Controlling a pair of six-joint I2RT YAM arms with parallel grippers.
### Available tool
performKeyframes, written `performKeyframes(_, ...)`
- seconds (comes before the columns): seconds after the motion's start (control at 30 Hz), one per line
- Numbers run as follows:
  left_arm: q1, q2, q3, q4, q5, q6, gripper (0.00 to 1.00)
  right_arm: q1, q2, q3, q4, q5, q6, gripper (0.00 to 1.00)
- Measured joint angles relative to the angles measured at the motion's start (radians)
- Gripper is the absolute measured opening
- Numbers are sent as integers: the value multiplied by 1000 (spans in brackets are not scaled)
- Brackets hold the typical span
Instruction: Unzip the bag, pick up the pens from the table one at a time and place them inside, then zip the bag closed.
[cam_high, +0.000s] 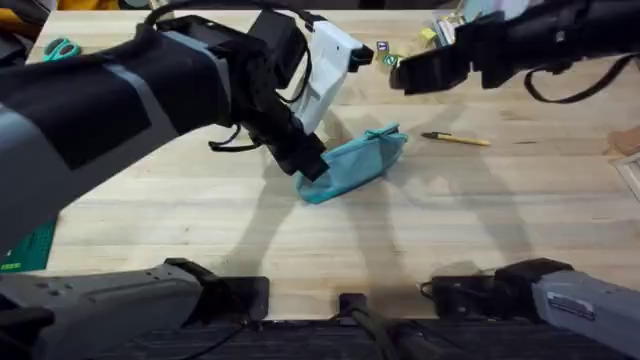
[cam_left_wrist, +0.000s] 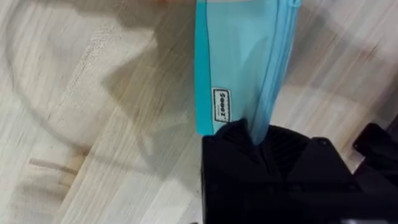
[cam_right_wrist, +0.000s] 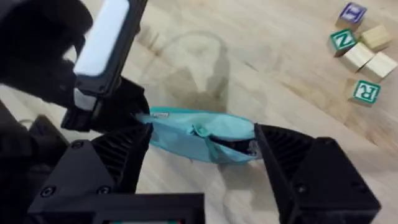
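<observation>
The teal-blue bag (cam_high: 355, 162) lies tilted on the table (cam_high: 200, 230) near the middle. My left gripper (cam_high: 312, 160) is shut on the bag's near-left end; the pinched fabric (cam_left_wrist: 256, 127) runs between its black fingers. In the right wrist view the bag (cam_right_wrist: 186, 134) shows a dark gap in the zip near its far end. My right gripper (cam_high: 400, 78) hangs high above the table at the back right, open, with its fingers (cam_right_wrist: 292, 162) spread wide and nothing between them. One yellow pen (cam_high: 455, 138) with a dark end lies right of the bag.
Lettered wooden blocks (cam_right_wrist: 360, 53) sit behind the bag, also seen as blocks (cam_high: 385, 55) at the back. Green-handled scissors (cam_high: 60, 48) lie at the back left. A green mat (cam_high: 25, 250) is at the left edge.
</observation>
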Motion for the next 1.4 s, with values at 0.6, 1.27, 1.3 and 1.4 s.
performKeyframes(0.6,0,0,0,0,0,0,43,179,101,6,-93,277,-270,996)
performKeyframes(1.27,0,0,0,0,0,0,42,185,238,12,-86,249,-307,996)
performKeyframes(1.3,0,0,0,0,0,0,42,185,250,12,-85,239,-315,997)
performKeyframes(1.4,0,0,0,0,0,0,42,185,281,12,-85,194,-357,996)
